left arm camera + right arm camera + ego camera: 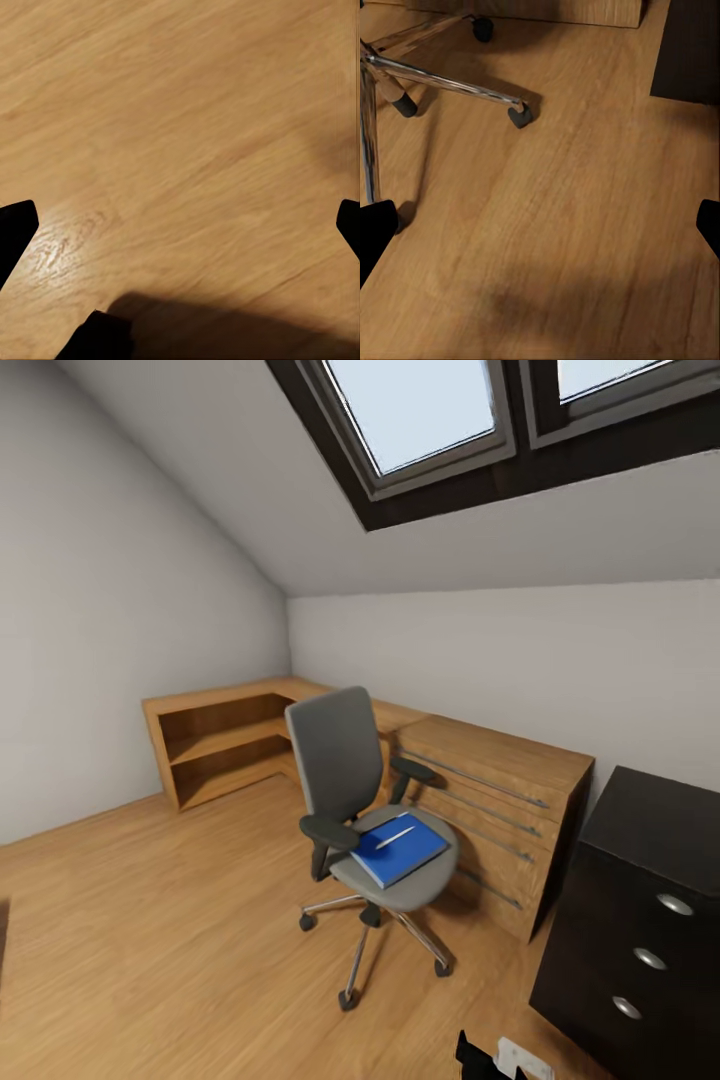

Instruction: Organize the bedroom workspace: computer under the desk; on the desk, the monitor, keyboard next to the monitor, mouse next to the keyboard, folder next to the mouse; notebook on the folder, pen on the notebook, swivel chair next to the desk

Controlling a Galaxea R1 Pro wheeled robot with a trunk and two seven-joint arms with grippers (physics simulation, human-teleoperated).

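The swivel chair (345, 760), grey with black armrests and a chrome star base, stands on the wood floor in front of a low wooden drawer unit. The bright blue folder (400, 850) lies flat on its seat, with a slim pale pen (395, 836) on top. The right wrist view shows the chair's chrome legs (442, 79) and a caster (519, 115) close by. My right gripper (540, 225) hangs open over bare floor beside that base. My left gripper (180, 225) is open too, above bare floor. The desk, computer, monitor, keyboard, mouse and notebook are out of view.
A black drawer cabinet (640, 900) stands at the right, close to me; its corner (690, 45) appears in the right wrist view. The wooden drawer unit (500, 800) and a corner shelf (220, 745) line the far walls under a sloped ceiling. Open floor lies to the left.
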